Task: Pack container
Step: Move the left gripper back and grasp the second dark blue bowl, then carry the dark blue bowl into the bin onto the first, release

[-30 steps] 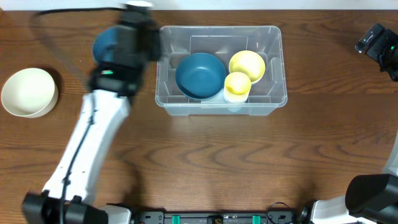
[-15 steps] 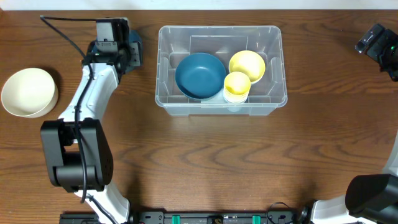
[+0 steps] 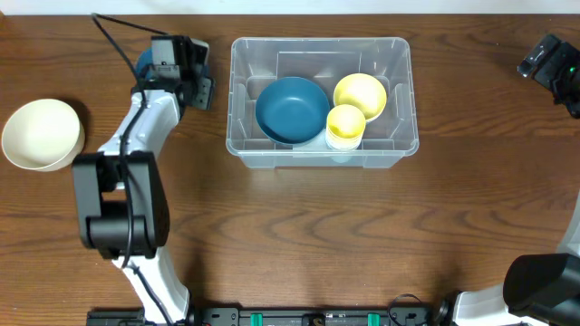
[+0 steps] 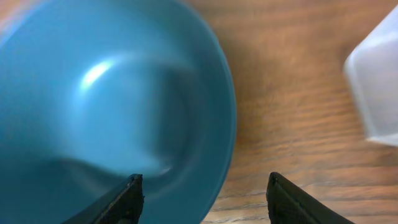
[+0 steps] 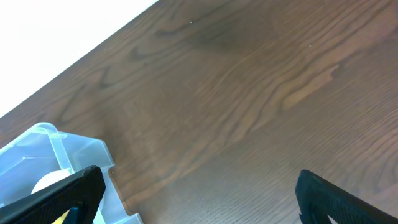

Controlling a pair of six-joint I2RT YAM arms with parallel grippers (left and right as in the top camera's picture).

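A cream bowl (image 3: 42, 134) rests upright on the brown wooden table (image 3: 299, 235), well apart from a teal bowl (image 4: 93, 93).

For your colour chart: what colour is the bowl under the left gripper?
Teal bowl; left wrist view.

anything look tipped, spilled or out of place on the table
Nothing stands out. The container sits square with a blue bowl, a yellow bowl and a yellow cup upright inside. The cream bowl and the teal bowl under the left claw sit upright on the table, nothing spilled.
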